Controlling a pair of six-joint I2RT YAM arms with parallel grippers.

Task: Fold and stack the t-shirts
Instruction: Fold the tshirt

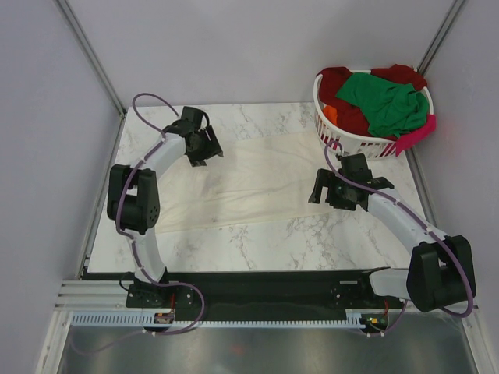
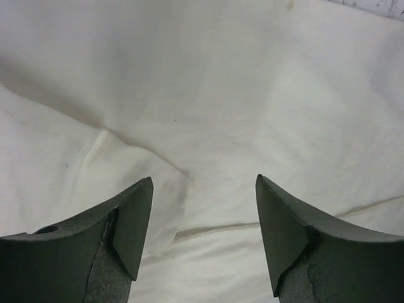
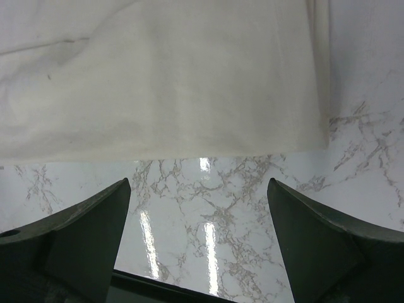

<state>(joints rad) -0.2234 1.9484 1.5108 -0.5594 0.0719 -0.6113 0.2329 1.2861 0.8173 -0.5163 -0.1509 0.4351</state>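
A cream t-shirt (image 1: 249, 179) lies spread flat across the middle of the marble table (image 1: 296, 241). My left gripper (image 1: 204, 152) is open and empty, hovering over the shirt's far left part; its wrist view shows cream cloth (image 2: 208, 95) with soft creases between the fingers (image 2: 136, 221). My right gripper (image 1: 321, 191) is open and empty at the shirt's right end; its wrist view shows the shirt's hem (image 3: 164, 95) lying ahead of the fingertips, with bare marble (image 3: 208, 208) between them. Green (image 1: 386, 101), dark red (image 1: 343, 78), orange (image 1: 330, 115) and pink (image 1: 417, 134) shirts fill the basket.
A white slatted laundry basket (image 1: 351, 142) stands at the table's far right corner, close behind my right gripper. Grey walls with metal posts enclose the table on three sides. The black base rail (image 1: 265, 284) runs along the near edge.
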